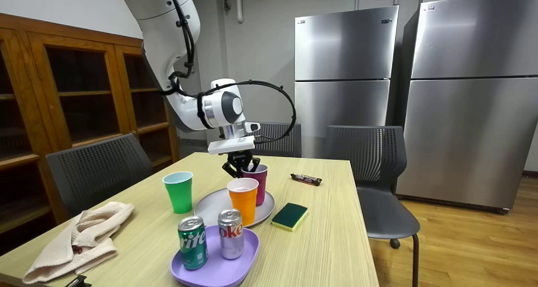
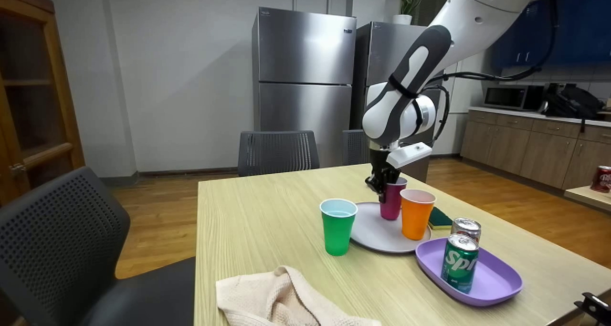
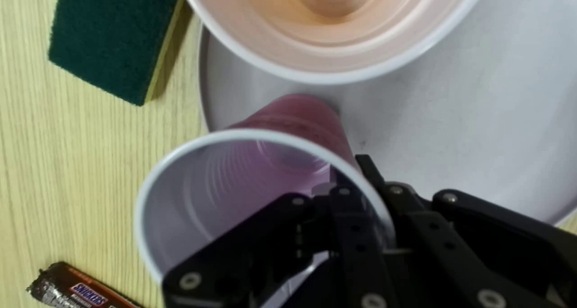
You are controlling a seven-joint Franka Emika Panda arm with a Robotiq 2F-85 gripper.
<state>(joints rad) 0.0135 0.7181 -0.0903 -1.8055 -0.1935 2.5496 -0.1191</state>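
Observation:
A purple cup [image 1: 261, 181] with a white rim stands on the grey round plate [image 1: 208, 207]. My gripper [image 3: 350, 168] straddles the rim, one finger inside the cup and one outside, with the cup wall between them; the jaws look shut on that wall. Part of the rim is hidden behind the black fingers in the wrist view. Right beside it on the plate is an orange cup [image 2: 416, 216], whose inside shows in the wrist view. A green cup [image 2: 339, 228] stands on the table just off the plate in both exterior views.
A purple tray [image 2: 499, 280] carries a Sprite can [image 2: 460, 264] and a Coke can [image 1: 231, 236]. Around lie a green and yellow sponge [image 1: 290, 215], a Snickers bar [image 1: 306, 179] and a beige cloth [image 1: 84, 236]. Chairs [image 1: 365, 152] stand at the table's edges.

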